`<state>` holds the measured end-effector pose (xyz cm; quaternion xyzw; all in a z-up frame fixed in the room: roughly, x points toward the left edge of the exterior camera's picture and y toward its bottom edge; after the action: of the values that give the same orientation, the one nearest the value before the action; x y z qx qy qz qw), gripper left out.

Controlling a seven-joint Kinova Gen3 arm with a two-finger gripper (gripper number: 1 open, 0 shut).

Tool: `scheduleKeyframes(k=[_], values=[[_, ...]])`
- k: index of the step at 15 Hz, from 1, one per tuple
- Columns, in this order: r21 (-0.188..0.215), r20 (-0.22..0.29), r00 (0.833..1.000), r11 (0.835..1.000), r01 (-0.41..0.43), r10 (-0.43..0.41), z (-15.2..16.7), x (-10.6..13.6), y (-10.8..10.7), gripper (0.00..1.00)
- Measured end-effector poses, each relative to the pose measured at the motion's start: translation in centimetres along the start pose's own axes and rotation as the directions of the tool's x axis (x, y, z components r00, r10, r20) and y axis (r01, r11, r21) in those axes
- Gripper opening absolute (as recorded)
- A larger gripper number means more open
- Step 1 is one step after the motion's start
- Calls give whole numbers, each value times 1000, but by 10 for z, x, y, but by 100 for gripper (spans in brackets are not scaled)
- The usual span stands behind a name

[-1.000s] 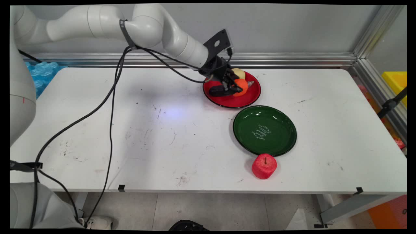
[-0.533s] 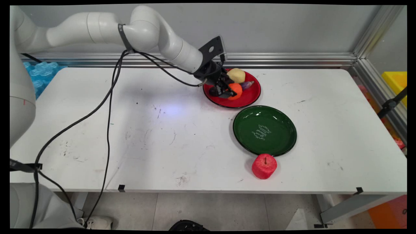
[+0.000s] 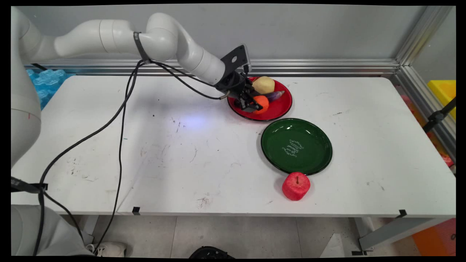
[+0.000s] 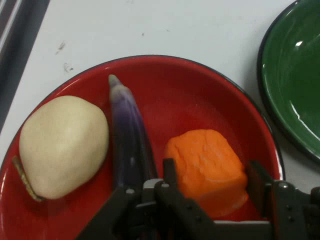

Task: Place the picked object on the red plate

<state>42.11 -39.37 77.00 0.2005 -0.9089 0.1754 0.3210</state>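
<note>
My gripper (image 3: 255, 105) hangs low over the left part of a red plate (image 3: 280, 109), shut on an orange foam fruit (image 3: 263, 103). In the hand view the orange fruit (image 4: 207, 170) sits between the two fingers (image 4: 169, 172) of the gripper (image 4: 214, 174), its underside at the red plate (image 4: 200, 95). Just beside it lies a small purple eggplant (image 4: 127, 135), and beyond that a pale yellow pear (image 4: 62, 145). In the main view the pear (image 3: 264, 84) and eggplant (image 3: 275, 95) lie at the plate's far side.
A green plate (image 3: 313, 145) lies in front of the red one, its rim (image 4: 295, 65) showing in the hand view. A red apple (image 3: 296, 186) stands on the table by the green plate's near edge. Black cables hang from the arm over the table's left half.
The gripper has moved left and slightly down over the red plate with the orange fruit in it, uncovering the pear and eggplant behind it.
</note>
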Motion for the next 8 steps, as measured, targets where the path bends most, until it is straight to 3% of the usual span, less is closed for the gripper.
scheduleKeyframes(k=[8], values=[[-11, -21, 1000, 1000, -1, 1, 12, -8, -4, 0]])
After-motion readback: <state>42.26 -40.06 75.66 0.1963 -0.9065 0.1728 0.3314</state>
